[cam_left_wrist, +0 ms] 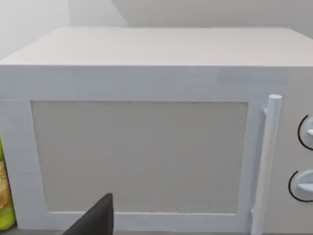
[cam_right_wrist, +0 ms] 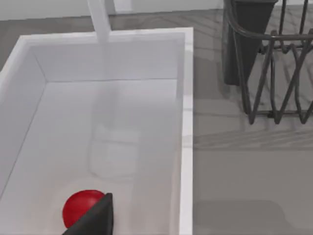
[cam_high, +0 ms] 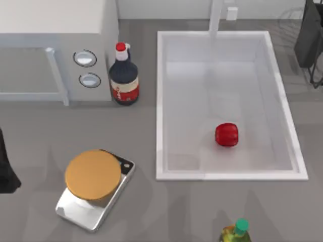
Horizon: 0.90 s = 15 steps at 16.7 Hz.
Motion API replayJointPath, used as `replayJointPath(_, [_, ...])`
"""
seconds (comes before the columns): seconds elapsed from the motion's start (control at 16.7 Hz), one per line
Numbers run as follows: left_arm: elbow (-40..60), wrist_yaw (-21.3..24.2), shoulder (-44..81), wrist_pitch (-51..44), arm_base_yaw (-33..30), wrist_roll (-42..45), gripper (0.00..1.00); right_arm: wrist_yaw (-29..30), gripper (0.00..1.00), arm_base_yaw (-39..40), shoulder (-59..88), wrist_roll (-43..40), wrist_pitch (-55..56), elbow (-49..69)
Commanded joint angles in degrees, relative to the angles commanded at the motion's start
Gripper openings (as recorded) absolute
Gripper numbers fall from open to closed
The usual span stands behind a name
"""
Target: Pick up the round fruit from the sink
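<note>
I count one round fruit, red, lying in one sink, which has one faucet post. One microwave is on the counter, with two dials and one door handle. Bottles come to three: one dark bottle with a red cap, one green-capped bottle and one yellow-green bottle at the microwave's left side. I see one kitchen scale with an orange disc, and one wire rack.
</note>
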Motion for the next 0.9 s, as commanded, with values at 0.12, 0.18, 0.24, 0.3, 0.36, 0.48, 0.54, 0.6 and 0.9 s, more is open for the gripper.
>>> replayJointPath(0.12, [0.00,0.00,0.00,0.00,0.00,0.00,1.00,0.02,1.00,1.92,10.88,2.03,-5.64,9.22])
replayJointPath(0.18, [0.00,0.00,0.00,0.00,0.00,0.00,1.00,0.04,1.00,2.91,16.52,3.07,-8.55,13.98])
replayJointPath(0.24, [0.00,0.00,0.00,0.00,0.00,0.00,1.00,0.05,1.00,3.92,22.25,4.14,-11.51,18.82])
replayJointPath(0.3, [0.00,0.00,0.00,0.00,0.00,0.00,1.00,0.06,1.00,4.94,28.04,5.20,-14.50,23.69])
replayJointPath(0.36, [0.00,0.00,0.00,0.00,0.00,0.00,1.00,0.07,1.00,5.96,33.83,6.27,-17.48,28.57])
replayJointPath(0.48, [0.00,0.00,0.00,0.00,0.00,0.00,1.00,0.09,1.00,7.97,45.29,8.37,-23.37,38.19])
replayJointPath(0.54, [0.00,0.00,0.00,0.00,0.00,0.00,1.00,0.10,1.00,8.95,50.88,9.40,-26.24,42.88])
replayJointPath(0.6, [0.00,0.00,0.00,0.00,0.00,0.00,1.00,0.10,1.00,9.91,56.33,10.40,-29.04,47.45])
replayJointPath(0.9, [0.00,0.00,0.00,0.00,0.00,0.00,1.00,0.16,1.00,14.00,79.93,14.73,-41.09,67.15])
